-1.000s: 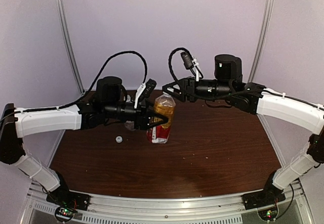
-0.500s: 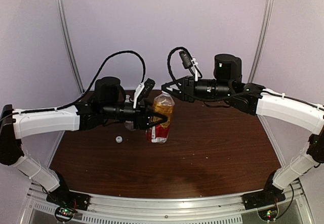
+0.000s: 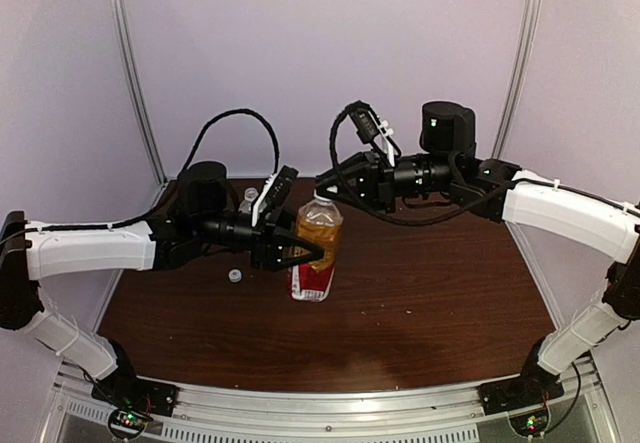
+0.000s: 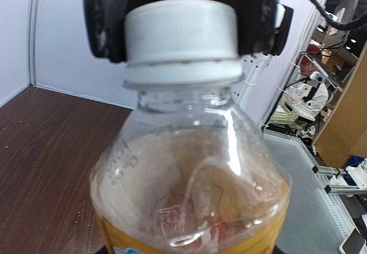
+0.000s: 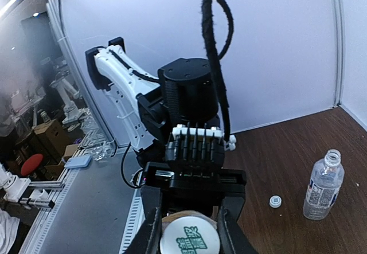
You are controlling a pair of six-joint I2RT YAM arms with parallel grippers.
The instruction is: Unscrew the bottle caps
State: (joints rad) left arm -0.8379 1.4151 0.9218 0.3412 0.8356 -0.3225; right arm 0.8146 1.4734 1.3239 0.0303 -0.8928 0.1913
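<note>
The bottle with amber liquid (image 3: 318, 231) and a red-white label is held upright above the table's middle. My left gripper (image 3: 303, 253) is shut around its body from the left. Its white cap (image 4: 180, 33) sits on the neck, with my right gripper (image 3: 322, 196) shut on it from the right. Black fingers (image 4: 105, 22) press both sides of the cap. From the right wrist the cap (image 5: 190, 240) shows a green print between my right gripper (image 5: 190, 237) jaws. The clear bottle (image 5: 324, 185) stands uncapped, partly hidden behind the left arm (image 3: 247, 201). A loose white cap (image 3: 234, 276) lies on the table.
The brown table (image 3: 430, 293) is walled by a pale backdrop with metal uprights (image 3: 135, 73). The loose cap (image 5: 276, 201) lies close to the clear bottle. A metal rail (image 3: 330, 403) runs along the near edge between the arm bases.
The right gripper has come slightly left and closed on the amber bottle's cap. The left arm has shifted slightly nearer with the bottle.
</note>
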